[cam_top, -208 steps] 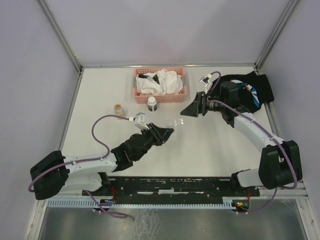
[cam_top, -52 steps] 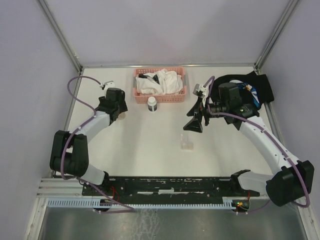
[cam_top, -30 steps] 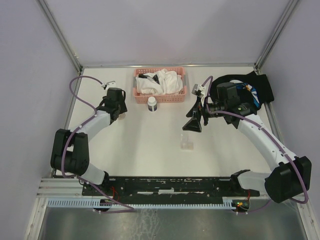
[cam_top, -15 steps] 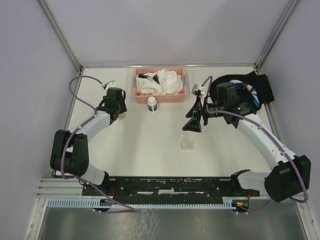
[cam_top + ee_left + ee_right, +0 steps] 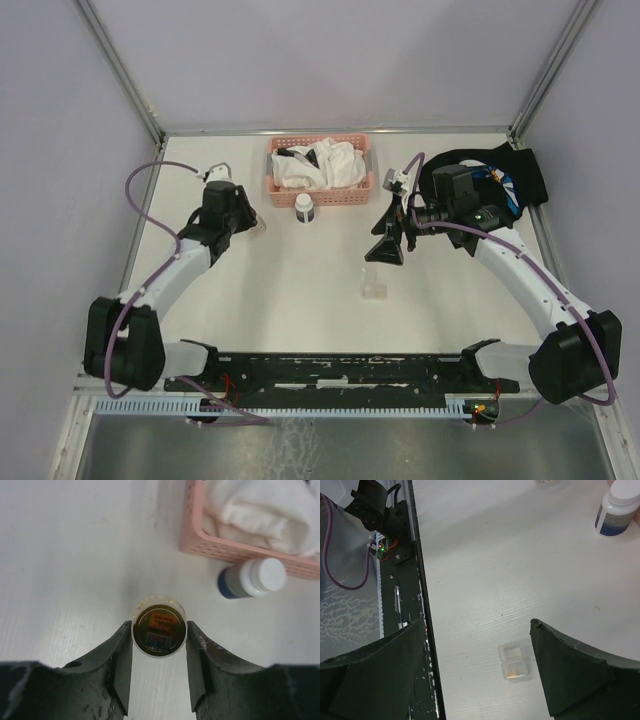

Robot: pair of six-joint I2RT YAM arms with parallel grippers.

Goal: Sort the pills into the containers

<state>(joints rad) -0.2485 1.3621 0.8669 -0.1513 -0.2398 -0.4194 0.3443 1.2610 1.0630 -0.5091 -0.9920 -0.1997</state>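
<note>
**Left wrist view: bottle gripped, box in open table**

My left gripper [image 5: 159, 626] has a finger pressed against each side of the small pill bottle [image 5: 159, 634], which is held tilted above the table [image 5: 300, 320]. The pink basket [image 5: 200, 535] has its corner just up and to the right, and a white-capped bottle [image 5: 252, 578] stands against the basket's near wall, apart from my fingers. To the left I see only bare tabletop.

From the top view, my right gripper [image 5: 385, 245] hangs with jaws spread wide and nothing between them. The clear box [image 5: 373, 287] lies flat mid-table, nearer the front than that gripper, with open surface all round it. In the right wrist view the black front rail [image 5: 415, 605] runs well apart from the box.
</note>
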